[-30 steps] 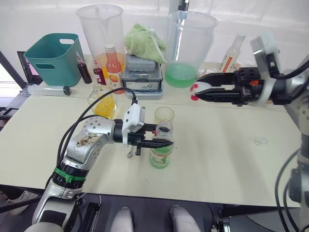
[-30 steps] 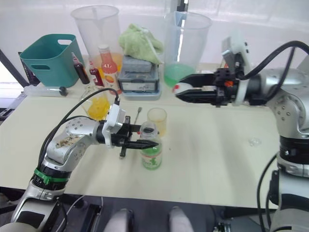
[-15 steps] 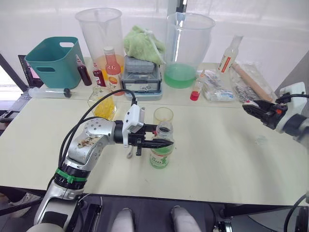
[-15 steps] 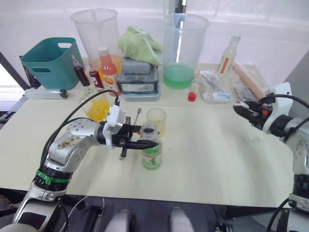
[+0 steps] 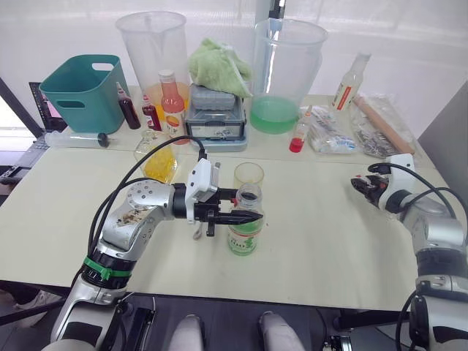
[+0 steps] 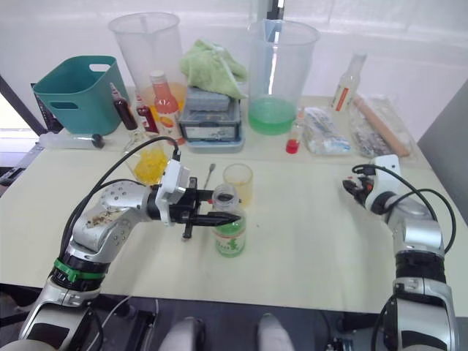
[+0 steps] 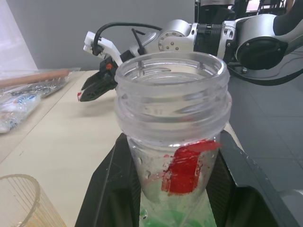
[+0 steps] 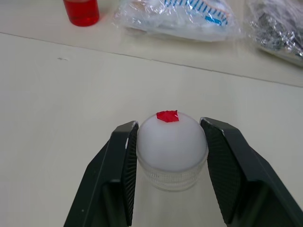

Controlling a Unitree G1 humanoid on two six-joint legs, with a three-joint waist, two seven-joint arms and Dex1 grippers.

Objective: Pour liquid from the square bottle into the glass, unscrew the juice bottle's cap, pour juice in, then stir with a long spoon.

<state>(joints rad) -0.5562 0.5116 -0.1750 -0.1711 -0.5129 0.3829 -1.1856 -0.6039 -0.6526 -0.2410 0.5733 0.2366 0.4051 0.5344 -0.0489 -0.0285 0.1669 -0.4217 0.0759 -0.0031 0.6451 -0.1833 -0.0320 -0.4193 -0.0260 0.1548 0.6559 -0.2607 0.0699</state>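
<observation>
Left eye view shows the left gripper [image 5: 245, 216] clenched round the neck of the juice bottle [image 5: 243, 238], which stands uncapped on the near middle of the table [image 5: 322, 241]. Just behind it, touching or almost so, stands the glass [image 5: 248, 175]. At the middle right, the right gripper [image 5: 360, 184] hangs low over the table, grasping the juice bottle's cap [image 8: 172, 144].

The cap-removal step looks finished; the next move calls for setting the cap down on the right, then tipping the bottle over the glass.

The right wrist view shows the white cap squeezed between both fingers, a red scrap on top, too small to make out from the head. The left wrist view shows the bottle's open threaded mouth.

Farther left stands the square bottle [image 5: 156, 156]; the long spoon [image 6: 208, 174] lies beside the glass.
</observation>
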